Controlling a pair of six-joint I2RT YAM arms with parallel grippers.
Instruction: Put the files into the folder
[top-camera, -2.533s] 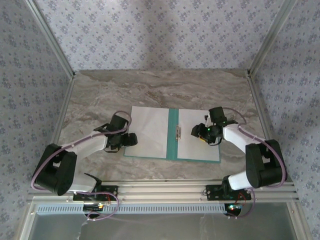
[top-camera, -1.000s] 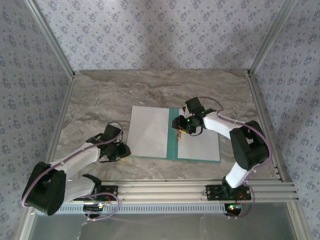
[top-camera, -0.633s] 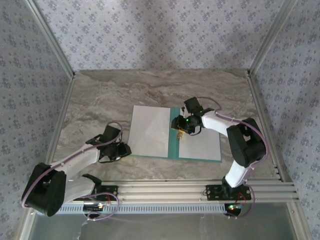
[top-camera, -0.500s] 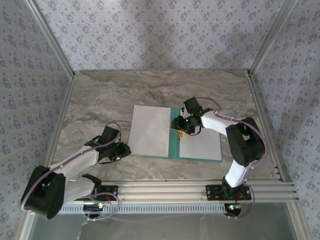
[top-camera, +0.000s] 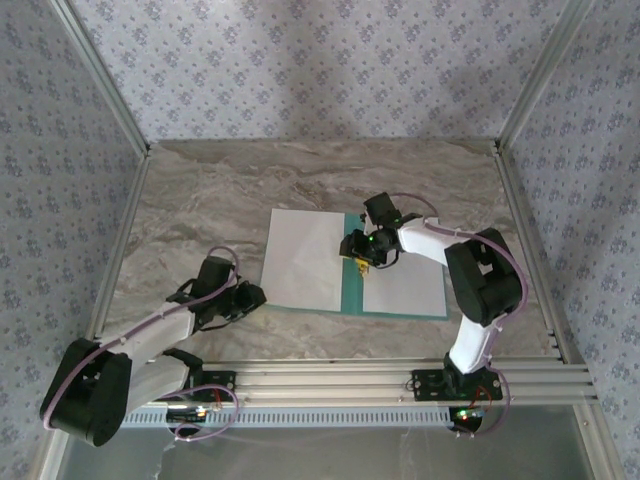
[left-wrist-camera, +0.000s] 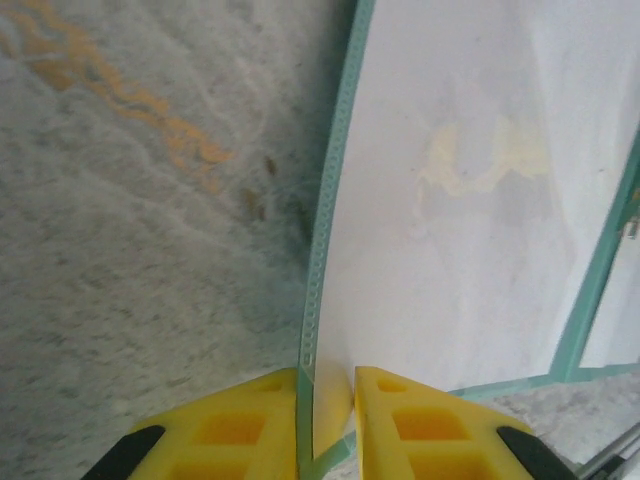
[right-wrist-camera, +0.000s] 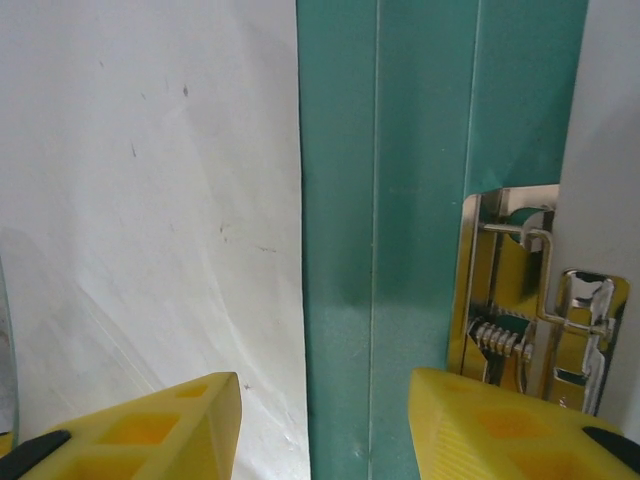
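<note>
Soft, even light fills the overhead view. The marble table (top-camera: 200, 190) carries only faint, diffuse shadows, and the white files (top-camera: 305, 262) look slightly washed out. In the left wrist view the yellow fingers (left-wrist-camera: 245, 425) blur at close range, and the folder (left-wrist-camera: 330, 220) casts a soft shadow leftward. In the right wrist view the metal clip (right-wrist-camera: 520, 320) glints in sharp focus, while the near fingers are soft.

The folder (top-camera: 351, 295) lies spread flat on the table (top-camera: 250, 180), about midway between left and right, its spine (right-wrist-camera: 400, 200) running near to far. The left sheet (top-camera: 305, 258) lies on its left half and the right sheet (top-camera: 405, 285) on its right half. The metal clip (right-wrist-camera: 530, 300) sits just right of the spine, at the right sheet's left edge. The left gripper (left-wrist-camera: 325, 385) straddles the folder's near-left corner. The right gripper (right-wrist-camera: 325, 420) hangs over the spine beside the clip.
</note>
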